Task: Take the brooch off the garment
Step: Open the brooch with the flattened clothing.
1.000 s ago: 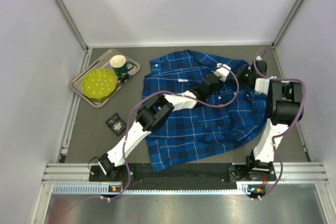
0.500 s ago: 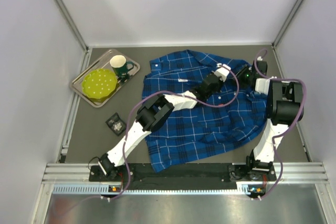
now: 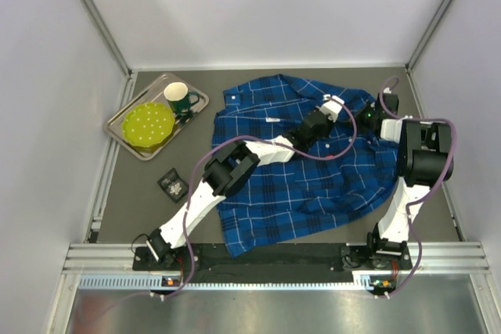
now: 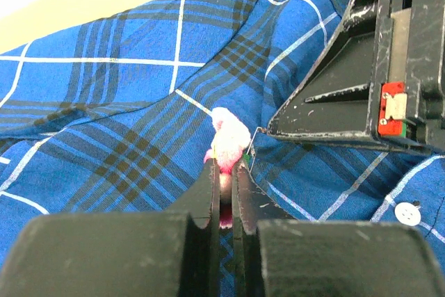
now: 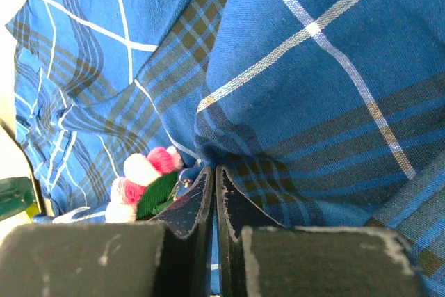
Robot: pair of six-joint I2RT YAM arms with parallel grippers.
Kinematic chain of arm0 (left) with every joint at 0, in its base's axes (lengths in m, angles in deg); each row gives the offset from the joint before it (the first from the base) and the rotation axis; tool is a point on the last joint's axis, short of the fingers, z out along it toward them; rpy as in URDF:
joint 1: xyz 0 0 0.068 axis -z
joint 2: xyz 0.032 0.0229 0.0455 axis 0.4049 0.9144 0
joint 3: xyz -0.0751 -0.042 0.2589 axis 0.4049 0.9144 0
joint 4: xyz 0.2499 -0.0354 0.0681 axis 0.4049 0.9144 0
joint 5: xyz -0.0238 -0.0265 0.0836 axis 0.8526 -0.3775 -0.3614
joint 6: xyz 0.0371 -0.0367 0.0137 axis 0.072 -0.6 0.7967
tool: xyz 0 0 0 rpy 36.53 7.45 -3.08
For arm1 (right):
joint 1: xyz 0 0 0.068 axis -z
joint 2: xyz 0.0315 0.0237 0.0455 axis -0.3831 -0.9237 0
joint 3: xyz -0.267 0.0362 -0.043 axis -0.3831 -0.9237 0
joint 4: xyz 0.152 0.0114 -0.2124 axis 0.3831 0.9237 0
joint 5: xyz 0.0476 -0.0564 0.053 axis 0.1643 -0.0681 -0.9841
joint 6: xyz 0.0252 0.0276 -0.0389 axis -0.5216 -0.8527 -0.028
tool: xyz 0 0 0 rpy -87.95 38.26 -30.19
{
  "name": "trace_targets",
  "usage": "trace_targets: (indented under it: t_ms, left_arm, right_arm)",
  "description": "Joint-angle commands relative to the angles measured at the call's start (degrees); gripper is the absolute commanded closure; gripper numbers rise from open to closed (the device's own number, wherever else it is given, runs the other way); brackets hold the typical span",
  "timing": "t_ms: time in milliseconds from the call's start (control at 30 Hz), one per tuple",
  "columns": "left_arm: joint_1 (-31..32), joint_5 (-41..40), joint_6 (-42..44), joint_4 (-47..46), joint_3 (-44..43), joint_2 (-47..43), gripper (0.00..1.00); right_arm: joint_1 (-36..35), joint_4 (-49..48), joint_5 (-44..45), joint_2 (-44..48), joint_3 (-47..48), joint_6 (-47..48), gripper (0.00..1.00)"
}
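The garment point(image 3: 290, 185), a blue and navy plaid shirt, lies spread on the table. A fluffy pink and white brooch point(image 4: 229, 133) with a green leaf sits on it near the collar end. My left gripper point(image 4: 226, 168) is shut on the brooch's pink tuft. In the right wrist view the brooch point(image 5: 142, 179) lies just left of my right gripper point(image 5: 212, 170), which is shut at the brooch's pin. From above, the left gripper point(image 3: 338, 105) and right gripper point(image 3: 362, 111) meet tip to tip. The right gripper's fingers point(image 4: 327, 95) point at the brooch's pin.
A metal tray point(image 3: 121, 140) at the back left holds a yellow-green plate point(image 3: 149, 124) and a green mug point(image 3: 178, 98). A small black object point(image 3: 171, 184) lies on the table left of the shirt. A white button point(image 4: 407, 213) shows near the grippers.
The right gripper's jaws have closed beside the brooch. The left gripper stays shut on the brooch, and both arms have hardly moved.
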Motion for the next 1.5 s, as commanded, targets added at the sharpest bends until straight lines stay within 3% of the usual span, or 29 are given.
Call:
trace_targets:
  t_ms: [0,667,1467]
  left_arm:
    - [0.46,0.96,-2.21,-2.83,-1.74,-1.87,1.00]
    - [0.37,3.33,-6.34,-3.01,-6.05,1.39,1.00]
    - [-0.77,2.98,-7.66,-3.18,-5.96,2.88,1.00]
  right_arm:
    - [0.44,-3.74,-2.95,1.77,-1.83,-2.08,1.00]
    - [0.44,-10.77,-9.98,0.45,-3.68,-5.25,1.00]
    - [1.32,-9.55,-9.63,3.35,-5.62,-3.84,0.97]
